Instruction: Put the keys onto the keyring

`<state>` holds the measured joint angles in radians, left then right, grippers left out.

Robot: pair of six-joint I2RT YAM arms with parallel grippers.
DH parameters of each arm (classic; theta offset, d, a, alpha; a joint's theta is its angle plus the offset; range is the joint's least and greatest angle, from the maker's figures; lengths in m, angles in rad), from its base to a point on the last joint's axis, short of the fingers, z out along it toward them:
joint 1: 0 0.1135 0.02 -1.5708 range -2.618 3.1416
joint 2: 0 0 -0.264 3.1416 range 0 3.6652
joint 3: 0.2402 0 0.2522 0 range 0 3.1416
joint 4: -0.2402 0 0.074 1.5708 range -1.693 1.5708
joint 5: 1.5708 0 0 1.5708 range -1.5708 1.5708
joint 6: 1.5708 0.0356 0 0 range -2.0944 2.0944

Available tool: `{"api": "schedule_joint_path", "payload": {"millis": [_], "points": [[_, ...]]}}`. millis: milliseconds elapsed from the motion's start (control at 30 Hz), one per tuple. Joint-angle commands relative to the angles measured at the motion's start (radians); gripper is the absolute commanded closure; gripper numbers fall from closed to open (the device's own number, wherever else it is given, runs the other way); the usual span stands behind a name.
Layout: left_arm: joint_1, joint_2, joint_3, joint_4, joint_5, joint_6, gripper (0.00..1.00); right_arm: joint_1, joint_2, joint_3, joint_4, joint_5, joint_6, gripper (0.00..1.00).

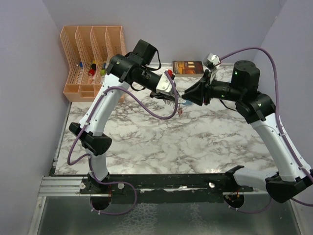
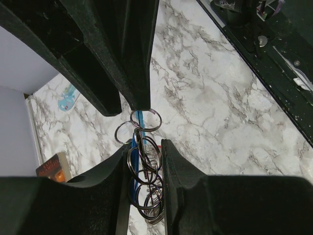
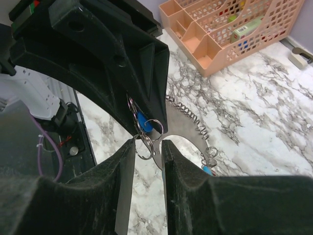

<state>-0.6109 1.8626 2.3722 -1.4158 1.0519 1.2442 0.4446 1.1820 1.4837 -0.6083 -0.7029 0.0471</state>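
Note:
My left gripper (image 2: 145, 161) is shut on the keyring (image 2: 144, 169), a bunch of grey metal rings with a blue strap, held up above the marble table. In the right wrist view the bunch (image 3: 142, 128) hangs from the left fingers, with a blue piece among the rings. My right gripper (image 3: 147, 147) faces it, its jaws a narrow gap apart, with several of the bunch's rings lying between the fingertips. A coiled chain (image 3: 191, 113) trails from the bunch to small rings and a blue and red bit (image 3: 208, 169). In the top view both grippers (image 1: 182, 98) meet above the back of the table.
A peach slotted organiser (image 1: 90, 58) stands at the back left. A brown book (image 1: 188, 67) lies at the back centre. A pale-blue see-through object (image 2: 67, 98) lies on the marble table (image 1: 161, 142). The black base rail (image 1: 171, 181) runs along the near edge.

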Motion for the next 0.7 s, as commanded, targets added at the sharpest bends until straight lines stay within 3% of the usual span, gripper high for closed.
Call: {"api": "schedule_joint_path", "payload": {"millis": [0, 200, 367, 667], "points": [[-0.004, -0.037, 0.041, 0.006, 0.059, 0.005, 1.0, -0.008, 0.008, -0.012, -0.009, -0.078, -0.006, 0.73], [-0.003, -0.036, 0.048, 0.006, 0.066, -0.001, 1.0, -0.014, 0.014, -0.014, -0.013, -0.099, -0.008, 0.76], [-0.002, -0.034, 0.047, 0.006, 0.066, -0.001, 1.0, -0.018, 0.012, -0.011, -0.018, -0.093, -0.012, 0.94], [-0.003, -0.026, 0.058, 0.006, 0.066, -0.005, 1.0, -0.024, -0.008, -0.021, -0.017, -0.067, -0.009, 0.99]]}}
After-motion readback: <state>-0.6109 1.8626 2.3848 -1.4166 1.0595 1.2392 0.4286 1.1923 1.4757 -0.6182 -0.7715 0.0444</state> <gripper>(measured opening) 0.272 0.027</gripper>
